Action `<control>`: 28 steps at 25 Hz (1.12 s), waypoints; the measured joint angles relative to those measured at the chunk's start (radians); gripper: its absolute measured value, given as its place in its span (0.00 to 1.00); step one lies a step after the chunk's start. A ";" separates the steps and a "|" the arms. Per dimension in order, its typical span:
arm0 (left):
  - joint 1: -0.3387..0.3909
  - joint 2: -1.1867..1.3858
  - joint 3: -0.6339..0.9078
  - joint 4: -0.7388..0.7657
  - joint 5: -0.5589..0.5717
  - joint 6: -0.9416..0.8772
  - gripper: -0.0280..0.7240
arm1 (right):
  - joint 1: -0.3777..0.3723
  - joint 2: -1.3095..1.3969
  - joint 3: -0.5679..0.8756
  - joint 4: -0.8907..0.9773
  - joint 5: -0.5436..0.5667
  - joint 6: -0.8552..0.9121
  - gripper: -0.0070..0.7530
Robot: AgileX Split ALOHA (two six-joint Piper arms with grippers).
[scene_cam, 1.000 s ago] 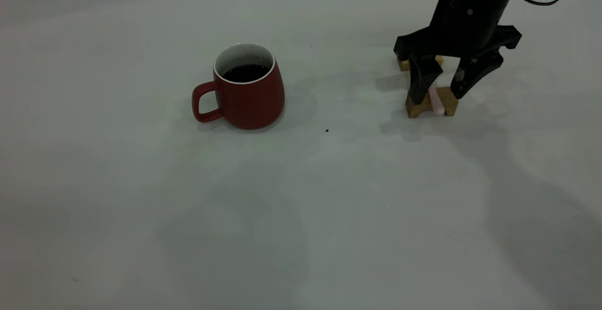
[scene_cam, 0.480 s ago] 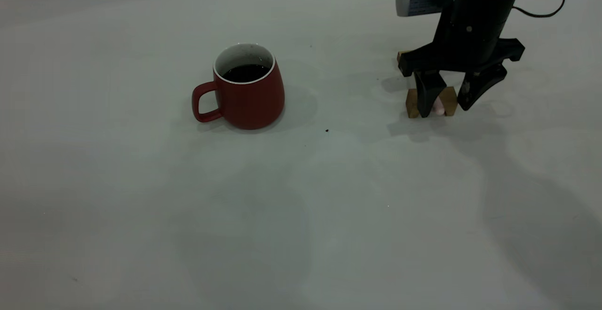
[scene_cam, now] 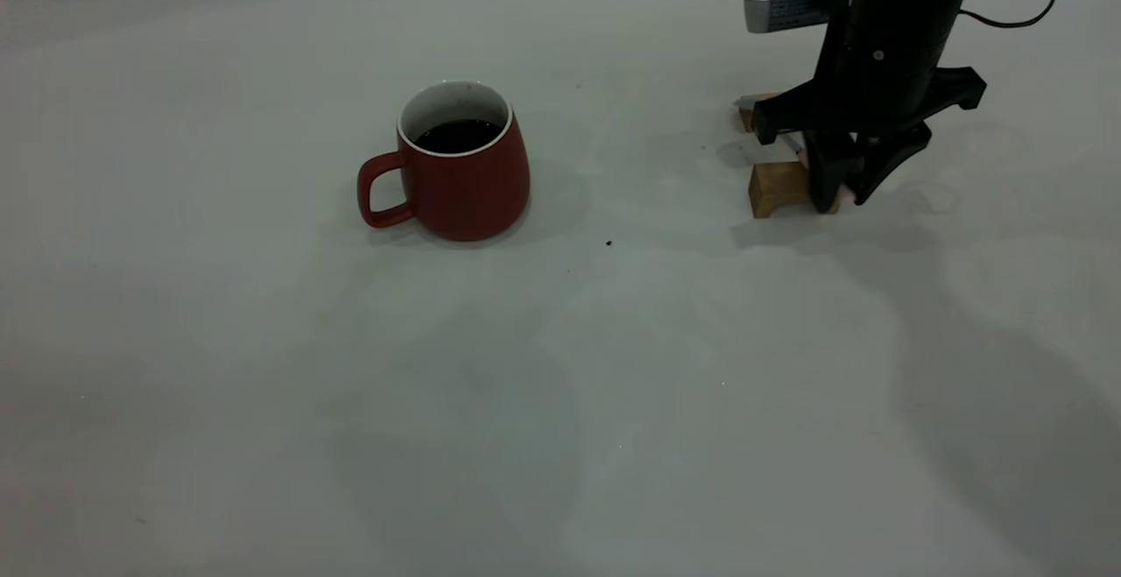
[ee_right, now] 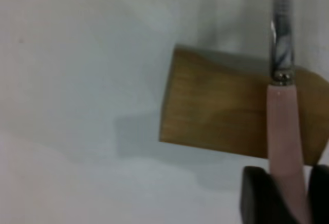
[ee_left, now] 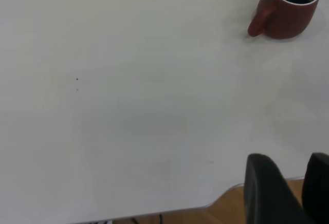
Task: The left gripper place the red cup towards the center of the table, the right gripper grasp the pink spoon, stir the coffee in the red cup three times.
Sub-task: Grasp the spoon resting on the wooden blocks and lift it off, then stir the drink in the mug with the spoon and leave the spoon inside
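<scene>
One red cup [scene_cam: 462, 176], one pink spoon [ee_right: 284, 131], two wooden blocks [scene_cam: 776, 187]

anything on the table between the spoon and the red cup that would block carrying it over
Nothing visible does. The table between the pink spoon, held by the right gripper over a wooden block, and the red cup shows only a tiny dark speck.

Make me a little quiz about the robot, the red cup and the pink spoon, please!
1. True or false: the red cup holds dark coffee.
2. What has the right gripper closed on? A) the cup's handle B) the pink spoon C) nothing
3. What does the spoon rest on?

Key: 1. True. 2. B. 3. A tan wooden block; the left gripper waits far from the cup.
</scene>
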 joint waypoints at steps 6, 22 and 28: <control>0.000 0.000 0.000 0.000 0.000 0.000 0.37 | 0.000 -0.007 0.000 -0.053 0.000 0.027 0.20; 0.000 0.000 0.000 0.000 0.000 0.000 0.37 | 0.049 -0.297 0.008 0.969 0.220 0.204 0.20; 0.000 0.000 0.000 0.000 0.000 0.000 0.37 | 0.158 -0.243 0.007 1.578 0.178 0.487 0.20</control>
